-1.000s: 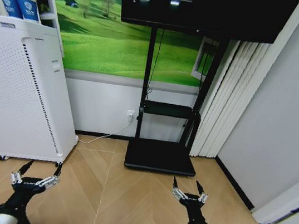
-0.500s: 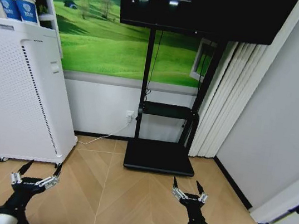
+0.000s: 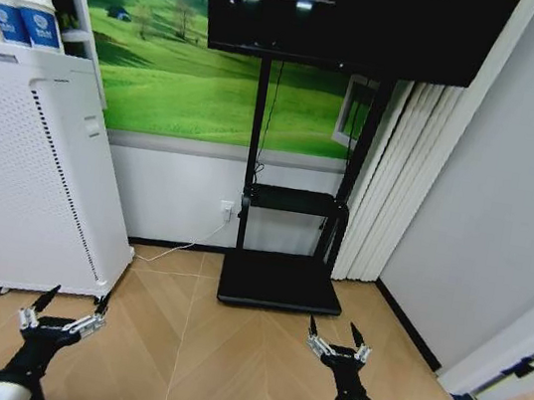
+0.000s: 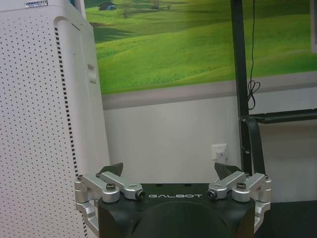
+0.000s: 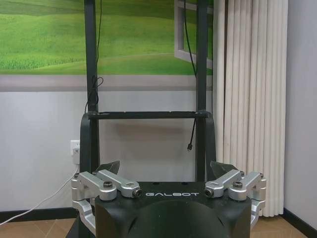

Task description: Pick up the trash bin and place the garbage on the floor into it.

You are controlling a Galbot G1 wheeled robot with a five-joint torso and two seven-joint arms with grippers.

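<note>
The trash bin and the garbage are out of view. Light herringbone parquet floor [image 3: 194, 350] stretches ahead of me. My left gripper [image 3: 64, 307] hangs low at the left, open, nothing between its fingers; in the left wrist view that gripper [image 4: 168, 171] faces the wall beside the white cabinet. My right gripper [image 3: 332, 334] hangs low at the right, open and holding nothing; in the right wrist view this gripper [image 5: 166, 167] points at the black stand's legs.
A tall white perforated cabinet [image 3: 20, 173] stands at the left with two blue-white cups [image 3: 17, 22] on top. A black TV stand [image 3: 287, 203] with a flat base [image 3: 280, 282] is straight ahead. White curtains [image 3: 391, 178] and a grey wall [image 3: 509, 196] close the right.
The whole picture has shifted left and down a little, so the camera has turned slightly right. Both grippers keep their places and stay open.
</note>
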